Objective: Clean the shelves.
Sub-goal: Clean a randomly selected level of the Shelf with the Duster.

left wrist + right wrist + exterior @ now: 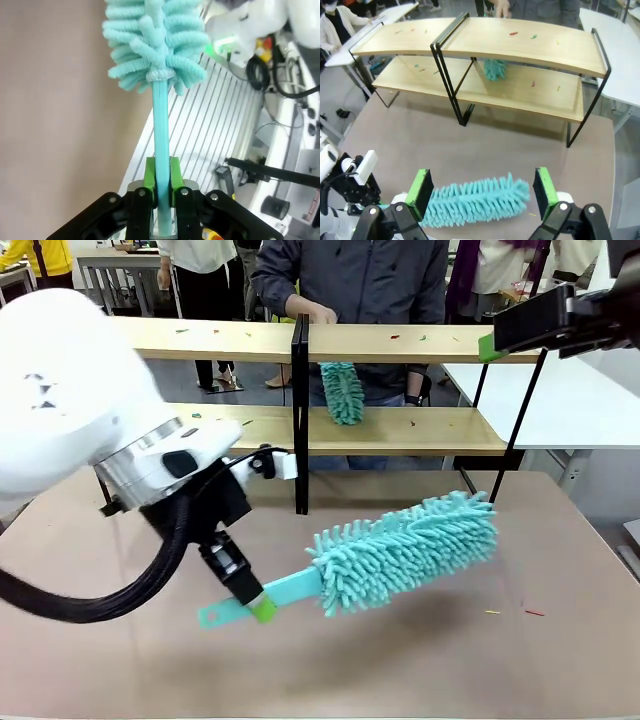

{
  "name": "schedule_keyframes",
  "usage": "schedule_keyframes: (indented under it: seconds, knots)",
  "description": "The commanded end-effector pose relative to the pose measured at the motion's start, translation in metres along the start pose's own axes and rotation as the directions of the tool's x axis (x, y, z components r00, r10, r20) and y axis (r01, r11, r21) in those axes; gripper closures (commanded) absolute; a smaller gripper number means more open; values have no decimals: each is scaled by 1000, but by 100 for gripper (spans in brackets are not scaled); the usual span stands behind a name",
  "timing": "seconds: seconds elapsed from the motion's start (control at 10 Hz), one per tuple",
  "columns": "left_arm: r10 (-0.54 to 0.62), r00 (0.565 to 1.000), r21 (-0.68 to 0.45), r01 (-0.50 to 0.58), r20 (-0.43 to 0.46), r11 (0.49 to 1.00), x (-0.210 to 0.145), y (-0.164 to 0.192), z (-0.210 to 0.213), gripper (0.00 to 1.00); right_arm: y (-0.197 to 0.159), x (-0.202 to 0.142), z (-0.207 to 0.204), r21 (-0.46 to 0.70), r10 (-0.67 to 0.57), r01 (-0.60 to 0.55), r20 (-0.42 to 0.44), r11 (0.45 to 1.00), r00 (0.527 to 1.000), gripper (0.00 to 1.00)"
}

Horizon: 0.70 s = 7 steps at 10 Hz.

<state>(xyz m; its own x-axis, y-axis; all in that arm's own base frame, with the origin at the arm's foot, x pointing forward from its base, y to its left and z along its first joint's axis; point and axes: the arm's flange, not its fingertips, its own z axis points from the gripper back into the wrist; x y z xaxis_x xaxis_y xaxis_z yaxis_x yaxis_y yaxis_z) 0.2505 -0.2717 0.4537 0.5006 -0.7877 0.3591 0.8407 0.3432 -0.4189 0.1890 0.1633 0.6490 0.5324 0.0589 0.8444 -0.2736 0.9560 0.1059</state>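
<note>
The shelves (400, 343) are two long light-wood boards on a black frame at the table's far side, seen from above in the right wrist view (520, 42). Small coloured scraps lie on both boards. My left gripper (252, 598) is shut on the flat handle of a turquoise fluffy duster (405, 548), whose head is held well above the tabletop in front of the shelves. The left wrist view shows the green pads (149, 180) clamping the handle (160, 125). My right gripper (481, 180) stands open high above the table, over the duster (475, 202), and shows at the upper right (490, 345).
A person stands behind the shelves with a hand (320, 312) on the top board. A second turquoise duster (343, 390) hangs between the two boards. Small scraps (535, 613) lie on the brownish-pink tabletop (420, 660). A white table (560, 400) stands to the right.
</note>
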Motion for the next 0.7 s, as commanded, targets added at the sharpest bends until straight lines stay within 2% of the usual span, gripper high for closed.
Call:
schedule_keyframes:
  seconds: [0.0,0.1,0.2,0.3,0.4,0.5,0.6]
  knots:
    - [-18,999,-62,15,-43,998,33,0,-9,87,0,0,0,0,-5,5,-1,1000,1000,0]
    - [-18,999,-62,15,-43,998,33,0,-9,87,0,0,0,0,-5,5,-1,1000,1000,0]
    - [-10,1000,-20,10,-13,1000,8,-2,-5,87,0,0,0,0,-5,5,-1,1000,1000,0]
    - [-200,956,-154,169,-212,973,11,-15,-12,87,0,0,0,0,-5,5,-1,1000,1000,0]
    - [-291,914,-196,242,-281,950,3,-18,9,87,0,0,0,0,-5,5,-1,1000,1000,0]
    - [-314,880,-236,241,-355,941,-18,-12,35,87,0,0,0,0,-5,5,-1,1000,1000,0]
    - [-284,891,-234,209,-355,949,-43,-5,62,87,0,0,0,0,-5,5,-1,1000,1000,0]
